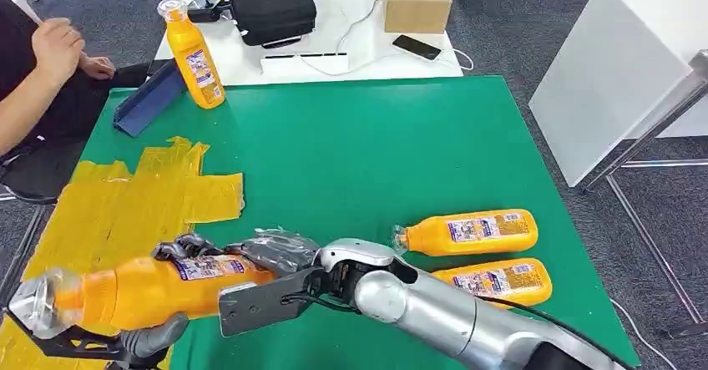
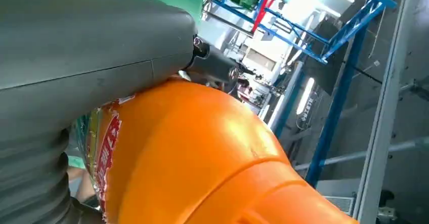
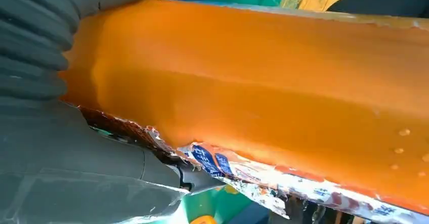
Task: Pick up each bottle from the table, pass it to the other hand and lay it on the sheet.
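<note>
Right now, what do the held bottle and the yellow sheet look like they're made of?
Bottle: likely opaque, glossy orange plastic; the cap over the neck looks see-through, with a printed label. Sheet: thin yellow plastic film or tape, judging by its wrinkles and shine.

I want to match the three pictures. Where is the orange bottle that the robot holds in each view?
Head view: the held bottle lies lengthwise at lower left, between the left hand and the right hand.
Left wrist view: its orange body takes up the lower middle.
Right wrist view: it runs across the picture.
Shared landmark: the green table cover.
</note>
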